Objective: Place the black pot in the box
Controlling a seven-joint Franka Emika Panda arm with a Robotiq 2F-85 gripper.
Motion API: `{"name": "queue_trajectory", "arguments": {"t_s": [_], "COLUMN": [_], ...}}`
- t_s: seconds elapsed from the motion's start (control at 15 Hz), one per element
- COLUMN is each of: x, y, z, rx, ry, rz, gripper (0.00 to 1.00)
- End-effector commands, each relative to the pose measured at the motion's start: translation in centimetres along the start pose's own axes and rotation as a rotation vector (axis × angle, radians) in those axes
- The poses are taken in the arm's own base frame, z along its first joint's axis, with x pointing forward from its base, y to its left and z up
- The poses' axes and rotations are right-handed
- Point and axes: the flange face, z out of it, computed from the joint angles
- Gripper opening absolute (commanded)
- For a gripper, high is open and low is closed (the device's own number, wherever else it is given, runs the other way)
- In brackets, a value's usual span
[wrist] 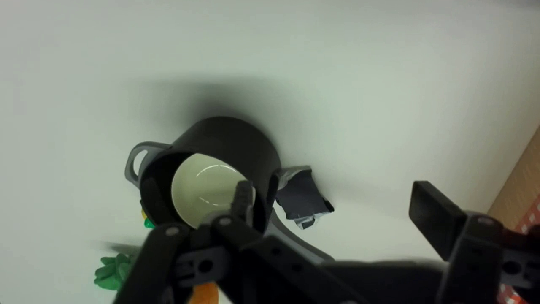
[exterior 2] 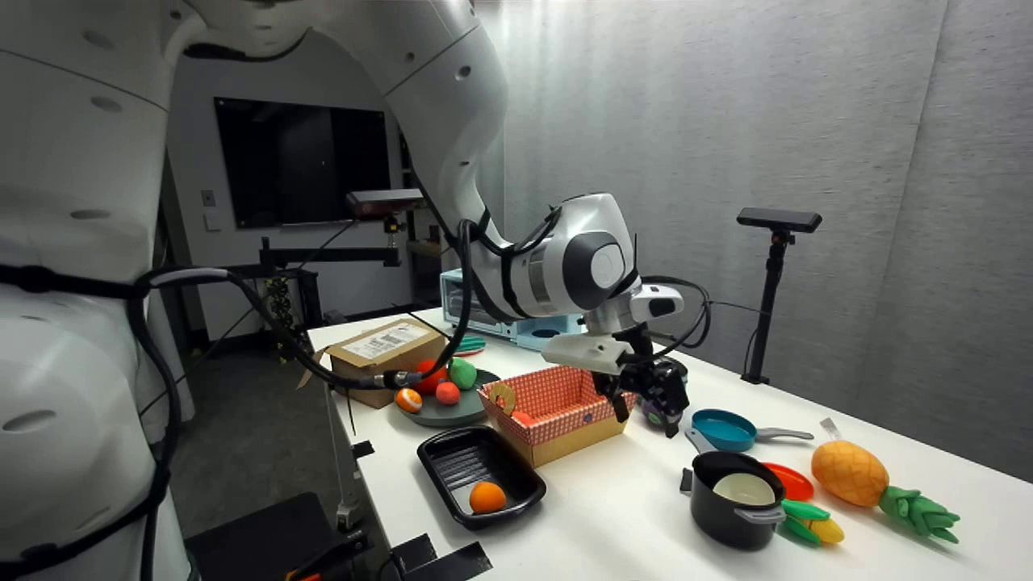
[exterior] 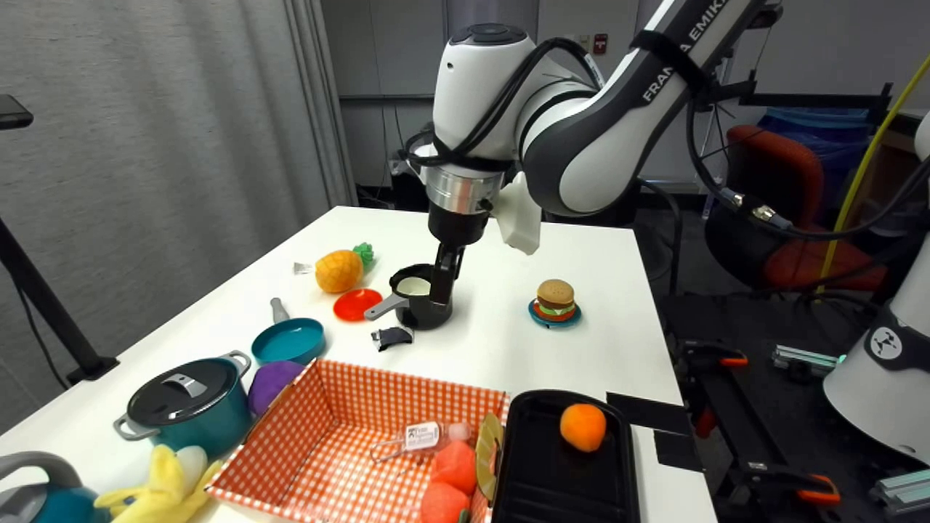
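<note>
The black pot (exterior: pixel 423 314) stands upright on the white table, with a pale inside and grey handles. It also shows in an exterior view (exterior 2: pixel 726 518) and in the wrist view (wrist: pixel 238 139). The box (exterior: pixel 414 391), with red-and-white checked sides, holds a clear bottle and red round toys. It also shows in an exterior view (exterior 2: pixel 583 436) and at the wrist view's right edge (wrist: pixel 518 179). My gripper (wrist: pixel 336 202) is open and empty. In the wrist view one finger overlaps the pot's mouth and the other is over bare table. In an exterior view the gripper (exterior 2: pixel 647 420) is above and beside the pot.
A black tray (exterior: pixel 530 465) with an orange stands beside the box. A blue pan (exterior: pixel 289 341), a red plate (exterior: pixel 356 304), a toy pineapple (exterior: pixel 339 272) and black tape (exterior: pixel 392 337) lie near the pot. A toy burger (exterior: pixel 556 298) and a lidded teal pot (exterior: pixel 211 421) stand farther off.
</note>
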Motion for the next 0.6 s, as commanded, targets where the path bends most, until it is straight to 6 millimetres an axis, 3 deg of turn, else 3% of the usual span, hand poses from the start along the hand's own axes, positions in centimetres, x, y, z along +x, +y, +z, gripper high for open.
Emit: {"name": "queue_trajectory", "arguments": {"t_s": [0.0, 0.27, 0.53], "x": [3.1, 5.5, 6.7], "y": [-1.0, -1.6, -1.1], "z": [1.4, 2.9, 4.7], "rx": [-0.036, -0.076, -0.104], "ry": [0.082, 0.142, 0.143], "rz": [-0.053, -0.121, -0.131], "gripper": [0.94, 0.91, 0.9]}}
